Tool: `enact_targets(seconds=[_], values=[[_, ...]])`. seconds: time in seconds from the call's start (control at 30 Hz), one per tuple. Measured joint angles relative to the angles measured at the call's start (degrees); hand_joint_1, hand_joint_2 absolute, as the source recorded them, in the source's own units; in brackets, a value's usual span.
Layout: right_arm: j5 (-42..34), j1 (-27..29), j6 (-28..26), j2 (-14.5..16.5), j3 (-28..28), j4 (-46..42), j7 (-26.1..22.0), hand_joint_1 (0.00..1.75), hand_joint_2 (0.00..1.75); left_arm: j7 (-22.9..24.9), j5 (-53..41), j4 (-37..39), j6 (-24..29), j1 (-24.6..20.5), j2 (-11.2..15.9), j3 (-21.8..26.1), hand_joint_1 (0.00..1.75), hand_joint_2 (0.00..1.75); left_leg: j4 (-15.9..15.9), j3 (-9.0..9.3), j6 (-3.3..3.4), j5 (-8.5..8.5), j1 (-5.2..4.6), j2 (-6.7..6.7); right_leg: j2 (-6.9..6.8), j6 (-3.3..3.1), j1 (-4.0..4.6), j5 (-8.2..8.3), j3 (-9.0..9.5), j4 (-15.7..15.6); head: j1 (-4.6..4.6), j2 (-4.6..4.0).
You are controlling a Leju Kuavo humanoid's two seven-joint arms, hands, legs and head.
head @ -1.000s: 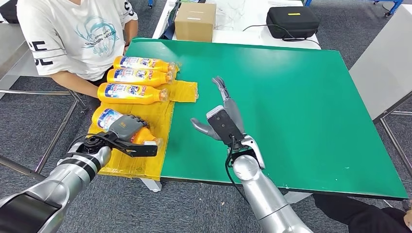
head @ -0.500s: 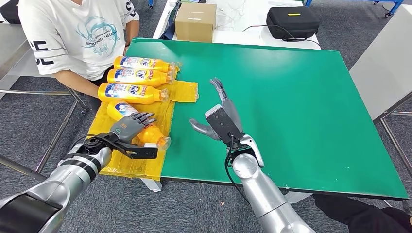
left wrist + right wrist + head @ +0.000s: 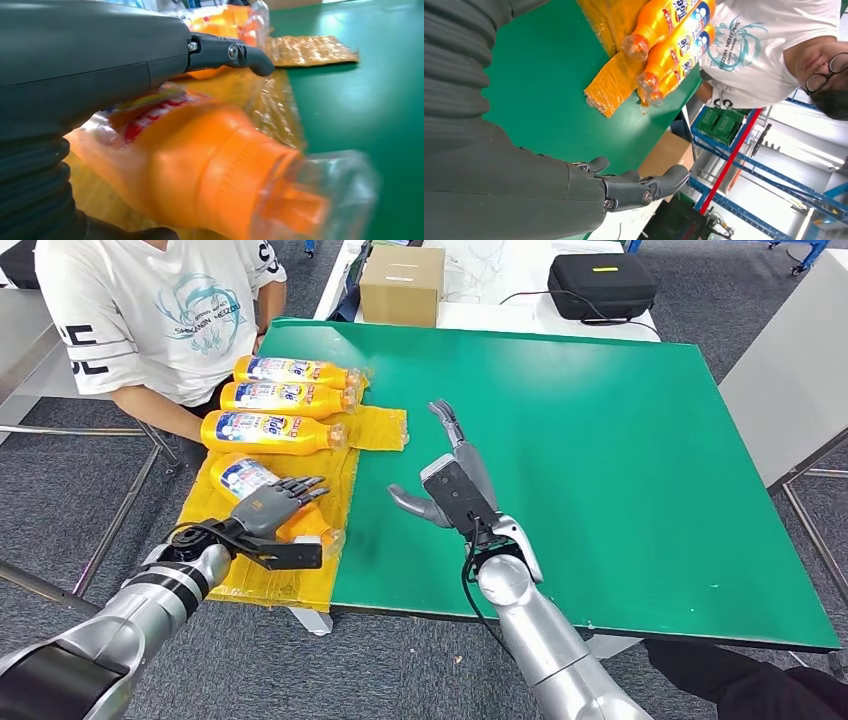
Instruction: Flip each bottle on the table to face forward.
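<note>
Four orange bottles lie on a yellow plastic sheet (image 3: 375, 427) at the left of the green table (image 3: 600, 440). Three bottles (image 3: 285, 397) lie side by side at the back, blue-and-white labels up, caps pointing right. The nearest bottle (image 3: 243, 478) lies slanted, label showing, its clear cap (image 3: 330, 538) toward the table's front edge. My left hand (image 3: 268, 508) rests on its orange body, fingers stretched out over it. The left wrist view shows the bottle (image 3: 200, 170) under my fingers (image 3: 235, 52). My right hand (image 3: 452, 475) hovers open over bare green table, fingers spread (image 3: 624, 187).
A person in a white T-shirt (image 3: 150, 310) sits at the table's left, an arm close to the bottles. A cardboard box (image 3: 403, 285) and a black case (image 3: 602, 285) stand on a white table behind. The table's front edge runs just below my hands.
My left hand's fingers still lie straight over the nearest bottle. The bottle still lies slantwise, its label more exposed. The right hand barely moved.
</note>
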Motion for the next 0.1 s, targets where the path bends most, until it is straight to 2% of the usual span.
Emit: enact_targets(seconds=[0.1], values=[[-0.1,0.0,-0.2,0.0,0.0,0.2,-0.1,0.0,1.75,-2.6,3.4,-0.7,-1.2,1.0,0.1,1.1,0.0,1.75,0.0,-0.01,0.0,0.0,0.0,0.01,0.0,0.0,0.0,0.0,-0.02,0.0,0.0,0.0]])
